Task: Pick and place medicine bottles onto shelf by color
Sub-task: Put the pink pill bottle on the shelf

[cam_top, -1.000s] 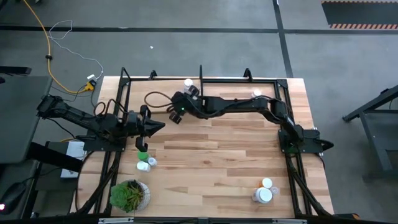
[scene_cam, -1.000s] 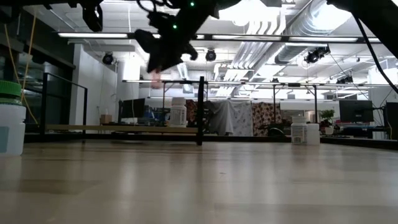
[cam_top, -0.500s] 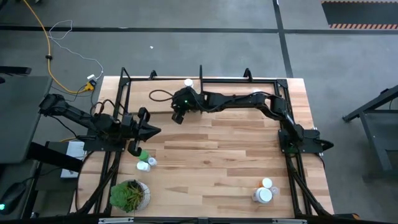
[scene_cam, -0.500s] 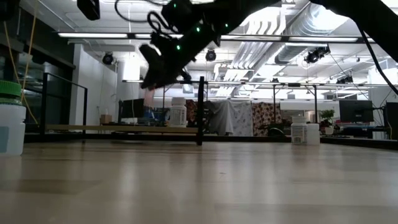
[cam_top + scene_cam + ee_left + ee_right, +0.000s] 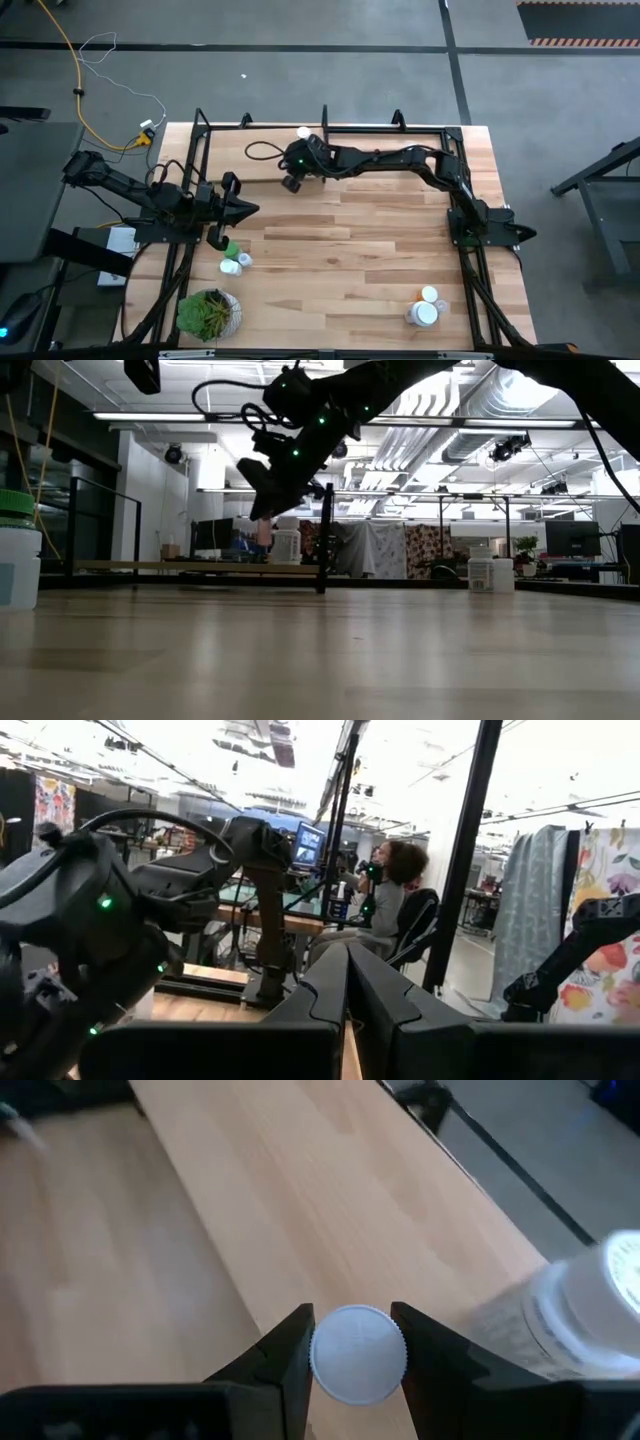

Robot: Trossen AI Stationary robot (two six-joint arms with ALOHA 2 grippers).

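Evidently the right tool [image 5: 352, 1352], clamped on a white-capped pill bottle [image 5: 357, 1353], hung over the light-wood shelf [image 5: 330, 1200]; lowering comes next.

The low view looks level across the table [image 5: 320, 660] toward the shelf [image 5: 200, 568], a light plank with black upright posts. Above it, a dark arm reaches in from the upper right, and its hand [image 5: 266, 510] hangs over the shelf gripping a small bottle [image 5: 265, 530] with a pinkish body. 1 white bottle [image 5: 287, 546] stands on the shelf just beside it. At the left edge stands a green-capped bottle [image 5: 18, 550], close to the camera. 2 white bottles [image 5: 492, 574] stand far right.
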